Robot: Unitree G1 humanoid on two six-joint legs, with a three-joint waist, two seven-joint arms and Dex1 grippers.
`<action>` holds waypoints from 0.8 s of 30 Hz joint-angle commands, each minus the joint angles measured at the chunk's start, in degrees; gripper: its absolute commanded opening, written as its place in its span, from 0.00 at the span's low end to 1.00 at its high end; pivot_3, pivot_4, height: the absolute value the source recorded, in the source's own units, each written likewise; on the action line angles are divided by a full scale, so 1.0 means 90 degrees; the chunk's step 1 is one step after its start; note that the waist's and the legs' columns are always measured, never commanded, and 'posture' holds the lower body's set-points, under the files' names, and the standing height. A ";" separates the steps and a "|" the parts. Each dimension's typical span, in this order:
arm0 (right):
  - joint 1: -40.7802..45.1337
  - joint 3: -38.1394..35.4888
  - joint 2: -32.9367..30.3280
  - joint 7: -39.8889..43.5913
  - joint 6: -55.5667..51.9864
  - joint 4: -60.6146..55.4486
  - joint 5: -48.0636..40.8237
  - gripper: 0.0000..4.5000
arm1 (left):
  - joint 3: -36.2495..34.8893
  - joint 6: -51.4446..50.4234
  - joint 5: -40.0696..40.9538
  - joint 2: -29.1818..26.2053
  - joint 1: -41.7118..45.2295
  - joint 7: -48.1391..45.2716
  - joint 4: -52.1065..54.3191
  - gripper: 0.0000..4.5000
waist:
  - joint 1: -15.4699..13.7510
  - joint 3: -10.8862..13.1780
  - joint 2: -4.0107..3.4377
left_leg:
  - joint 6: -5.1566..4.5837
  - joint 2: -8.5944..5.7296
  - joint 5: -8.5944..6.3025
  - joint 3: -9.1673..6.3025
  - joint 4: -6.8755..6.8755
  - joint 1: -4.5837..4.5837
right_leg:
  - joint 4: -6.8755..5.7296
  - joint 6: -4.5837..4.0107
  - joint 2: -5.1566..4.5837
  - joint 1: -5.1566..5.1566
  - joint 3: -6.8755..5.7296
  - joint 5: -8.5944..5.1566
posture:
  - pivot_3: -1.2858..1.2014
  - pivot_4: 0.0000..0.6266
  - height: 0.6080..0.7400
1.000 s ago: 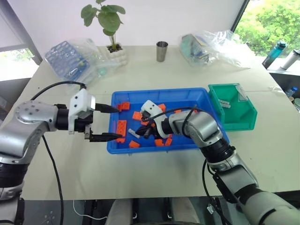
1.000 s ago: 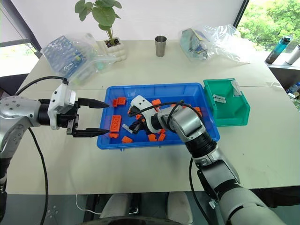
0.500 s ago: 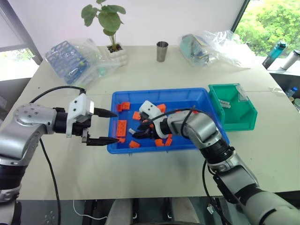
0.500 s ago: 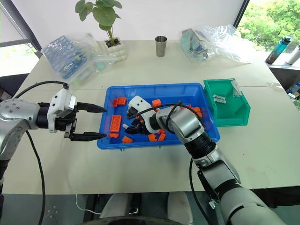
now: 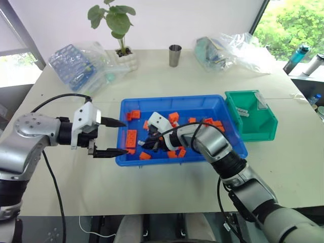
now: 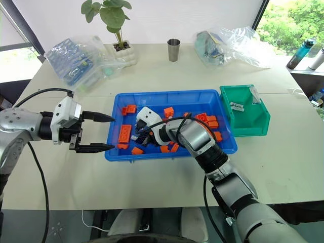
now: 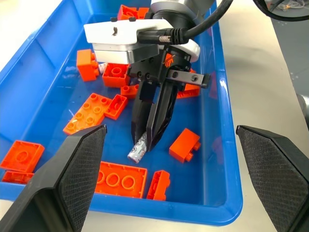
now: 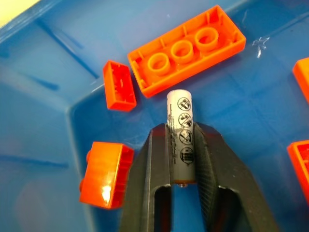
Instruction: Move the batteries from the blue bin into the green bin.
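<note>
The blue bin point(image 5: 172, 98) sits mid-table with several orange bricks point(image 5: 131, 137) scattered in it. My right gripper point(image 8: 182, 129) reaches into its left part and is shut on a silver-grey battery point(image 8: 180, 121), which pokes out past the fingertips. That battery point(image 7: 139, 147) points down at the bin floor next to a long orange brick point(image 8: 186, 53). Just outside the bin's left wall, my left gripper point(image 5: 125, 136) hovers open with nothing in it. The green bin point(image 5: 253, 124) stands right of the blue one with batteries point(image 6: 236, 106) inside.
At the back of the table are a potted plant point(image 5: 121, 50), a metal cup point(image 5: 174, 54), a blue lattice rack in plastic wrap point(image 5: 73, 65) and a crumpled plastic bag point(image 5: 233, 50). Bottles point(image 5: 296, 58) stand off the table's right edge.
My right gripper opened, edged left over the bin floor and closed on the battery. The left gripper has stayed beside the bin, still open.
</note>
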State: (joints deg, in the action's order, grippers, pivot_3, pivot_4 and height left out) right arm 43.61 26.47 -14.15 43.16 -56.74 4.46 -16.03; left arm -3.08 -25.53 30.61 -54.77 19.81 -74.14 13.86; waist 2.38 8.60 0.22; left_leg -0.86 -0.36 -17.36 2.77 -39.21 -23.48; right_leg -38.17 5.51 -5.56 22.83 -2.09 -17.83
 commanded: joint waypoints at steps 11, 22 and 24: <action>0.0384 -0.3667 -0.2722 -0.0300 -0.1717 -0.1793 -0.0860 0.01 | -0.0055 0.0183 0.0058 0.0947 0.0121 0.0547 -0.0023 1.00 | -0.0209 0.0008 0.0002 | -0.0016 -0.0008 -0.0010 -0.0004 0.0000 -0.0005 | 0.0016 0.0000 -0.0013 -0.0006 -0.0002 0.0000 | 0.52 0.24 0.82; -0.1009 -0.4513 -0.4242 -0.0525 -0.1022 -0.0940 -0.0527 0.01 | -0.0112 0.0169 0.0148 0.1098 0.0210 0.0599 -0.0207 1.00 | -0.0159 0.0014 -0.0008 | -0.0018 0.0003 -0.0009 0.0017 0.0001 0.0000 | 0.0020 0.0000 -0.0004 -0.0006 0.0011 0.0000 | 0.52 0.24 0.82; -0.1097 -0.4518 -0.4231 -0.0644 -0.0831 -0.0716 -0.0433 0.01 | -0.0112 0.0155 0.0148 0.1089 0.0251 0.0615 -0.0215 1.00 | -0.0177 0.0015 -0.0010 | -0.0018 0.0003 -0.0009 0.0018 0.0001 -0.0001 | 0.0020 0.0000 -0.0004 -0.0006 0.0012 0.0000 | 0.52 0.24 0.82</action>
State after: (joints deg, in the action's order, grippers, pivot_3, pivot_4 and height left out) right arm 33.02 -12.39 -51.16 38.20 -66.43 -1.91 -20.78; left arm -2.97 -24.48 31.27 -44.71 21.01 -68.58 11.33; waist 0.79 8.74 0.12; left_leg -1.02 -0.34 -17.43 2.94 -39.21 -23.48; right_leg -37.99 5.51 -5.60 22.77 -1.98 -17.83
